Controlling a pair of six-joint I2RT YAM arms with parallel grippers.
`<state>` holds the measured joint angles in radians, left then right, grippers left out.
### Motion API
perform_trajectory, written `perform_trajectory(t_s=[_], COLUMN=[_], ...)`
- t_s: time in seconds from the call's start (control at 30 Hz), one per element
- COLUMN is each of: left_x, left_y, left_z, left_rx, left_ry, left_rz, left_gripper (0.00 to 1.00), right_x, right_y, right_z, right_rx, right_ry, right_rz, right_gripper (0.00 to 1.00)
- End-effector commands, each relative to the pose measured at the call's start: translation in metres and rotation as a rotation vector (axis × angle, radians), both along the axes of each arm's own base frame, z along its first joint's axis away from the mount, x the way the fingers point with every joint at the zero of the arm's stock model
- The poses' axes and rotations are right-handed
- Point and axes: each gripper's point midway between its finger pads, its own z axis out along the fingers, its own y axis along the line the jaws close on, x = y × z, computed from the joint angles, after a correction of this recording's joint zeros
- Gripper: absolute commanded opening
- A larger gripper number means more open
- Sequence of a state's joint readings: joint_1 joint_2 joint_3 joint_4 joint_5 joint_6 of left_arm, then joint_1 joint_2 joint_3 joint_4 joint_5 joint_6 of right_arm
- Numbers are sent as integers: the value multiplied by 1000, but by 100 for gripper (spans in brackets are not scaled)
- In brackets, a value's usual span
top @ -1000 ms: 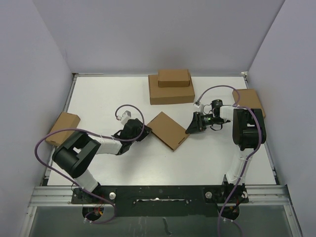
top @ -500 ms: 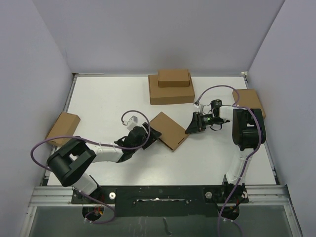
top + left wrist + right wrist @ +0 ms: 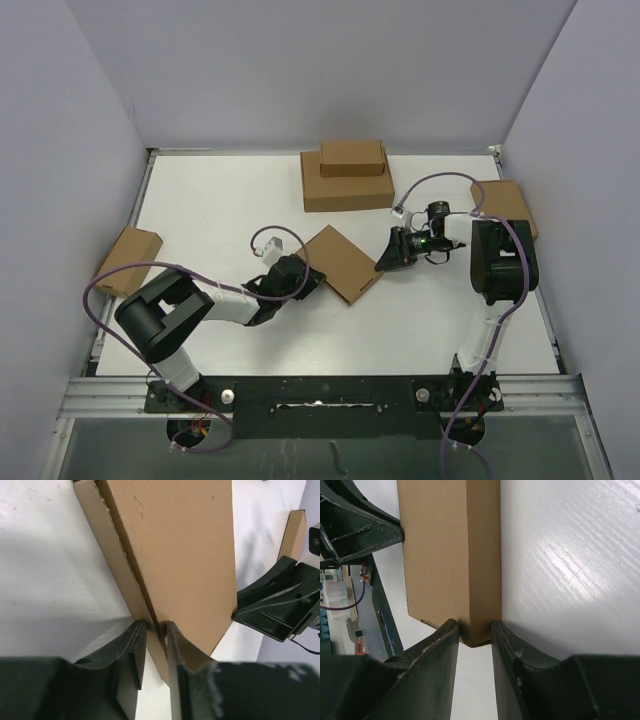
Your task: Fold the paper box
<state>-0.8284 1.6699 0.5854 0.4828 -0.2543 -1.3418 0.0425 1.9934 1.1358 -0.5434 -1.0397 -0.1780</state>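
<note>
The thin brown cardboard box (image 3: 342,263) is pinched partway along one side by left fingers (image 3: 131,655) and at a corner by right fingers (image 3: 440,650).

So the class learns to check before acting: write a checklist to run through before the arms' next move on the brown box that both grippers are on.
1. Left gripper pinching the paper box: ok, fingers closed on a thin cardboard edge partway along its side.
2. Right gripper gripping a corner: ok.
3. Side flap flush: not ok, a dark gap runs beside the top panel.
4. Stacked boxes apart from it: ok.
5. Box lying flat on the table: cannot tell.
</note>
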Motion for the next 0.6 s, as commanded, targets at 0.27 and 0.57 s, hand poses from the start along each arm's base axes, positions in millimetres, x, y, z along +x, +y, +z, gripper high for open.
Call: perform_trajectory(t_s=[0.27,0.57], left_x=[9,6], left_y=[-16,-15], left_z=[11,67], left_rx=[-24,72], left_ry=[-68,-337], left_rz=[-68,-229], left_gripper=[8,30], right_x=[5,13], right_y=[-1,2], right_z=[-10,26], right_rx=[-81,-35], right_ry=[-62,-192], right_rz=[34,55], right_gripper=[31,39])
